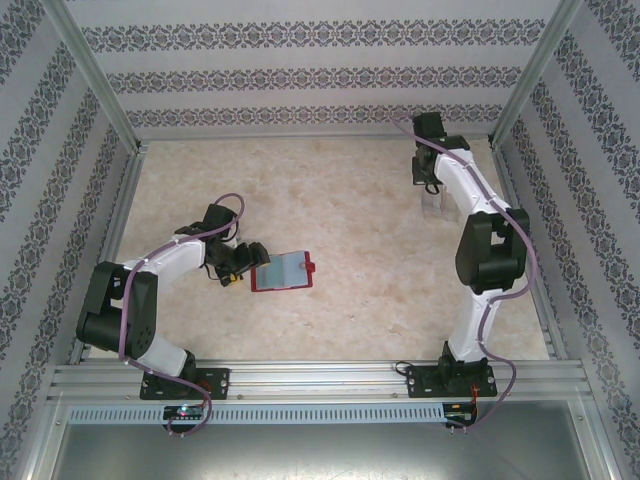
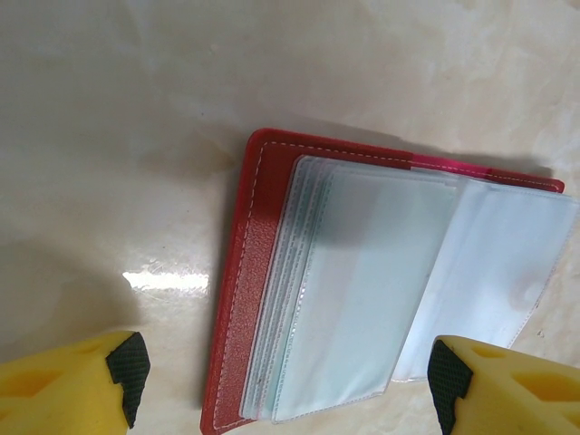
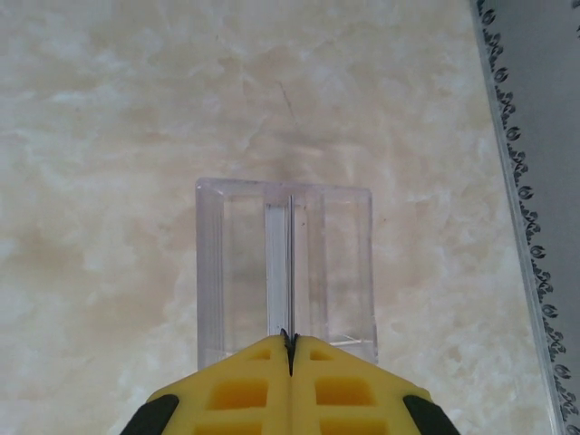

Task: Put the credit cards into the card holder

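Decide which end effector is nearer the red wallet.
Left. The left end effector sits beside the red wallet; the right end effector is far off, at the clear card holder.

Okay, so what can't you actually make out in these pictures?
Right wrist view: the credit card in the right gripper is edge-on, a thin line; its face is unseen.
Left wrist view: cloudy overlapping sleeves in the red wallet blur what lies inside them; the bottom edge cuts the wallet off.
Top view: the card holder is small and see-through; its contents can't be told.
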